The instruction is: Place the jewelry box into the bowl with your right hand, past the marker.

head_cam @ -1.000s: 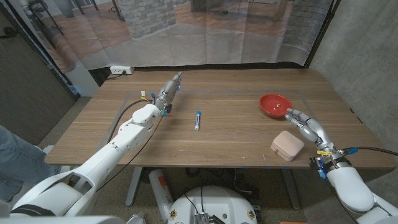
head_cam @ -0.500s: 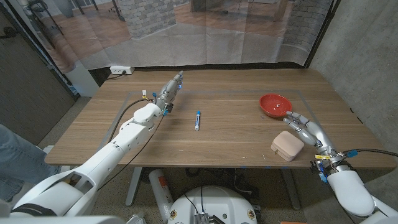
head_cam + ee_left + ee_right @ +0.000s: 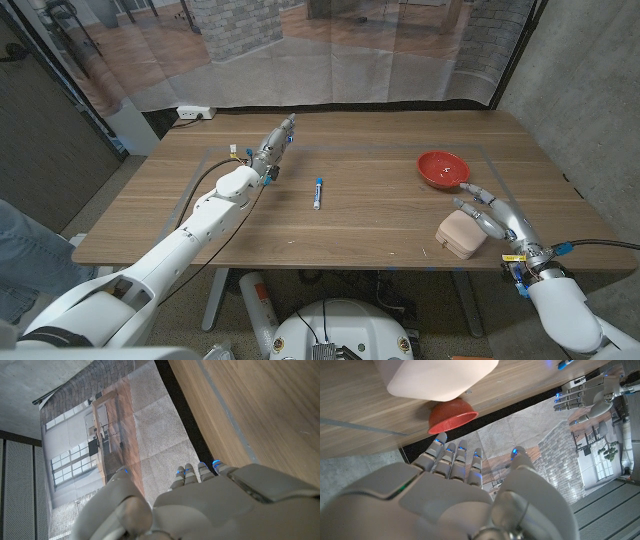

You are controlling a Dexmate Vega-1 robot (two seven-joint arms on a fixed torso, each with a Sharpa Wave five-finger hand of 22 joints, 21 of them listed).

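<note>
A pale pink rounded jewelry box [image 3: 461, 234] is seen closed, near a red bowl [image 3: 442, 168]; a blue-capped marker [image 3: 318, 192] is seen mid-table.

Back of the left hand [image 3: 210, 505], fingers [image 3: 202, 471] extended together (blue-lit tips), holding nothing, wooden table [image 3: 260, 405] beyond, pale curtain [image 3: 155, 435] past its edge, brick pattern printed on it

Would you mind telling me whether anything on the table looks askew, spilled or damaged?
Nothing stands out. The jewelry box sits closed near the front edge, the red bowl is upright and the marker lies capped mid-table.
</note>
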